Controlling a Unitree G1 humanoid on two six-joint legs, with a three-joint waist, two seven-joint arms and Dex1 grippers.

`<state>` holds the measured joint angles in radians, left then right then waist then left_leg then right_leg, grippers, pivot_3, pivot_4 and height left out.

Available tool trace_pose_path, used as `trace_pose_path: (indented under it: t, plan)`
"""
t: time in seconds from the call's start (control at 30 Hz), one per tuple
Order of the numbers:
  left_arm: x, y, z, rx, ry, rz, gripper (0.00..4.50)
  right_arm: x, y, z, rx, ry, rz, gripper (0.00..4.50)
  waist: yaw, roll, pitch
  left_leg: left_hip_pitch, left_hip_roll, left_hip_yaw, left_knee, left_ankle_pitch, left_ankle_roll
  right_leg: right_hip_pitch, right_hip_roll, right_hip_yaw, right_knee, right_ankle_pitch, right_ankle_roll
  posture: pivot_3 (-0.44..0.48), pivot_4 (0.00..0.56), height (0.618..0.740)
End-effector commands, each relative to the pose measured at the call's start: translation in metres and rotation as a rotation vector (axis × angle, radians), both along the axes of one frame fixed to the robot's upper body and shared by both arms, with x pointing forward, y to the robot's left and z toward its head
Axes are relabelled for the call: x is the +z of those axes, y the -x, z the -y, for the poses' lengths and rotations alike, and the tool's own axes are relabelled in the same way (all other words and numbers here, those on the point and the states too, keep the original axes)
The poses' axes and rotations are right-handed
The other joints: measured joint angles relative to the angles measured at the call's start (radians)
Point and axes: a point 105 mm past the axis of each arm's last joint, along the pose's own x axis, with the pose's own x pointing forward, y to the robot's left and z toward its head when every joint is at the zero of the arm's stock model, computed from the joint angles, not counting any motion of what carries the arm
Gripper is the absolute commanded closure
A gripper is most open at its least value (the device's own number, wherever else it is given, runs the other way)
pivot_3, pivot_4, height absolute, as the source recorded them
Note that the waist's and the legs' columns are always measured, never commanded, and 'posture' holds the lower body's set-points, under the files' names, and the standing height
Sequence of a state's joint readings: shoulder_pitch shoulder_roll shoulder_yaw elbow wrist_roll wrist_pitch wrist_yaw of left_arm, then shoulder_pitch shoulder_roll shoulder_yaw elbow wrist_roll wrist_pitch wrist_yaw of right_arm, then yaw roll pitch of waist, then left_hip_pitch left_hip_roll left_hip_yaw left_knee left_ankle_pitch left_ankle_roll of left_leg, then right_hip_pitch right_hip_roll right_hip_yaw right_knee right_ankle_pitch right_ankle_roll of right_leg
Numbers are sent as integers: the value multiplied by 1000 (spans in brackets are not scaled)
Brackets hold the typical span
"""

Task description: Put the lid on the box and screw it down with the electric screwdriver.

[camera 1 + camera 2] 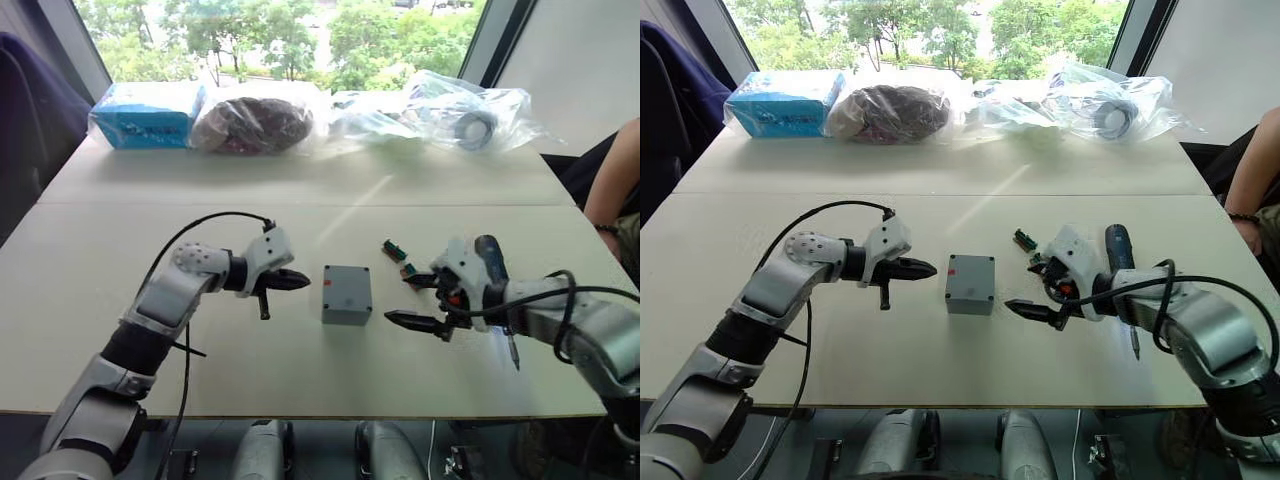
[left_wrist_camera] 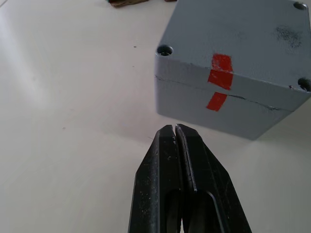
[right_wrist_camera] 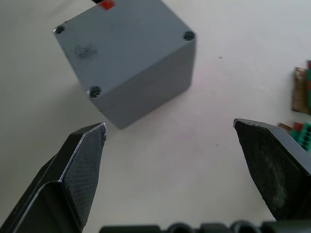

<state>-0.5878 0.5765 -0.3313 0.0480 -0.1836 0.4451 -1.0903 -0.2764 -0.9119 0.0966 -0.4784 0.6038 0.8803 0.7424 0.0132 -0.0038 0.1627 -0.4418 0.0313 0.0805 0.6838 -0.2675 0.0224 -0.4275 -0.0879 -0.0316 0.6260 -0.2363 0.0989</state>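
The grey box (image 1: pixel 347 296) stands in the middle of the table with the lid (image 2: pixel 233 34) seated on top; a seam and a split red mark (image 2: pixel 219 82) run along its side. My left gripper (image 1: pixel 301 281) is shut and empty, its tip just left of the box. To the right of the box, my right gripper (image 1: pixel 402 300) is open, its fingers (image 3: pixel 82 160) spread toward it with nothing between them. The electric screwdriver (image 1: pixel 489 252) lies on the table by my right wrist, partly hidden by the arm, its bit (image 1: pixel 513 352) pointing toward the front edge.
Small green pieces (image 1: pixel 393 250) lie just behind my right gripper. A blue packet (image 1: pixel 148 113) and several plastic bags (image 1: pixel 455 110) line the table's far edge. A person's arm (image 1: pixel 615 185) rests at the right side.
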Motion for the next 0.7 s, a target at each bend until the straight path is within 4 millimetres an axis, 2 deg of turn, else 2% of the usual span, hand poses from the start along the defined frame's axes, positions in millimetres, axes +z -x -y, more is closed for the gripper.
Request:
trace_pose_path:
  t: [0.03, 0.2, 0.3, 0.47, 0.57, 0.7]
  plan:
    - [7, 2, 16, -66, 6, 39, 4500, 1, 9, -17, 89, -31, 13, 97, 0, 0, 0, 0, 0, 0, 0, 0, 0, 0, 0, 0, 0, 0, 0, 0, 150, 740]
    - [6, 0, 29, -119, -4, 46, 4500, -7, 15, -31, 137, -65, -35, 97, 0, 0, 0, 0, 0, 0, 0, 0, 0, 0, 0, 0, 1, 0, 0, 0, 150, 740]
    - [8, -3, 40, -151, 7, 51, 4500, -10, 25, -41, 189, -94, -103, 97, 1, 0, 0, 0, 0, 0, 1, 0, 0, 0, 0, 0, 1, 0, 0, 0, 150, 740]
    - [17, -11, 54, -172, 45, 81, 4500, -5, 37, -48, 219, -146, -153, 97, 0, 0, 0, 0, 0, -1, 1, 0, 0, 0, 0, 0, 1, 0, 0, 0, 150, 740]
    - [17, -17, 52, -156, 38, 104, 4500, -4, 38, -47, 207, -152, -156, 97, 0, 0, 0, 0, 0, -1, 1, 0, 0, 0, 0, 0, 2, 0, 0, 0, 150, 740]
    - [25, -20, 27, -108, 29, 98, 4500, 1, 31, -29, 142, -102, -106, 97, -1, 0, 0, 0, 0, -1, 1, 0, 0, 0, 0, 0, 2, 0, 0, 0, 150, 740]
